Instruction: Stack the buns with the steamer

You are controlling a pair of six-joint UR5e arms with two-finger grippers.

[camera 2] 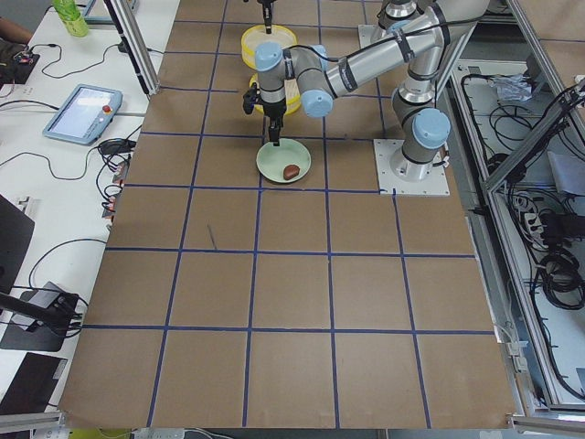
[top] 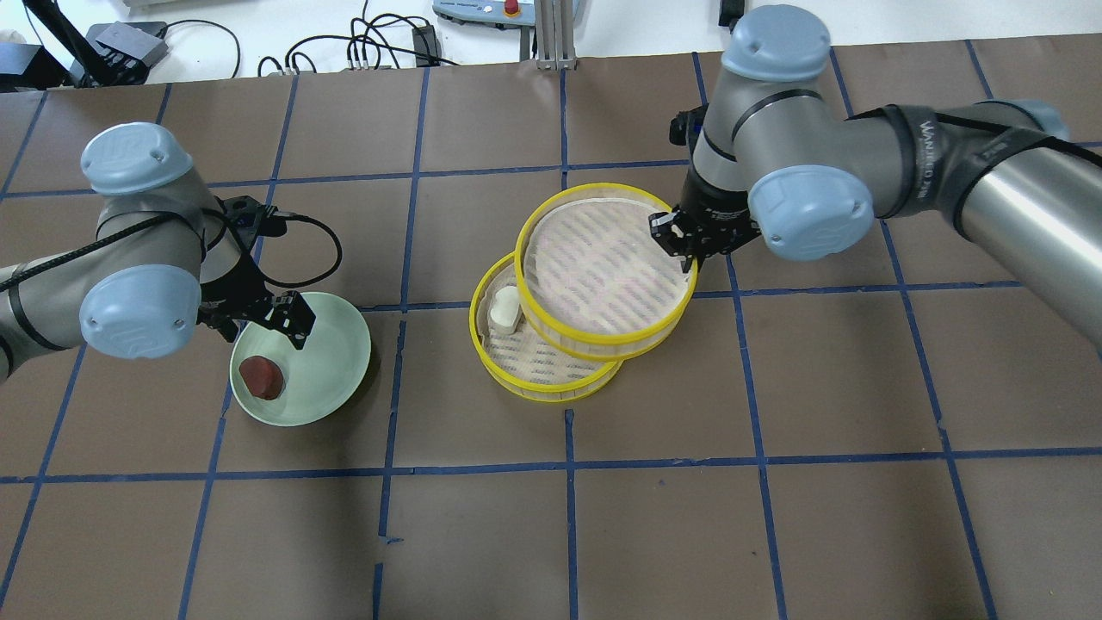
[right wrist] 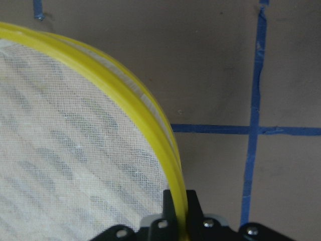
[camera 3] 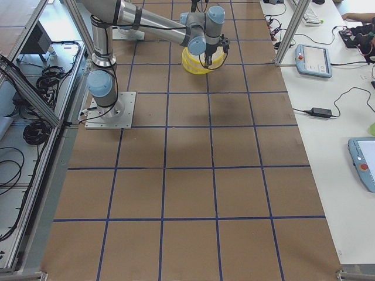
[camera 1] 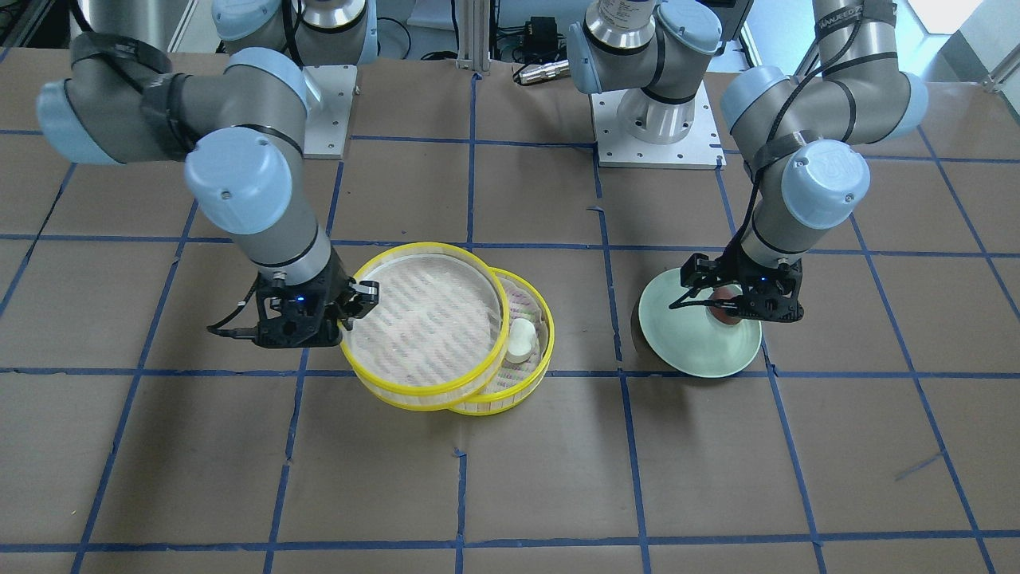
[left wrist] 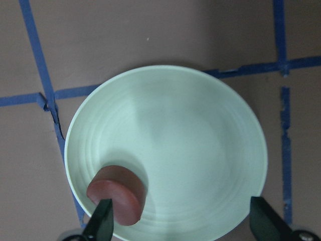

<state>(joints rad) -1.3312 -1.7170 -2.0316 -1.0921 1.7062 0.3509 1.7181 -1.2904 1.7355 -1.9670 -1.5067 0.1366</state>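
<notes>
The right hand (top: pixel 684 248) is gripping the upper tray (top: pixel 603 275) by its rim; slide it level toward 7 o'clock. The left hand (left wrist: pixel 181 221) is hovering open.

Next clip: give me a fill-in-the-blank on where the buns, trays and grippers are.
The right gripper is ____ on the rim of the upper tray.
The white bun lies in the lower tray; the reddish-brown bun lies on the green ____.
The left gripper hangs over that dish, jaws ____.
Missing words: shut; plate; open.
</notes>
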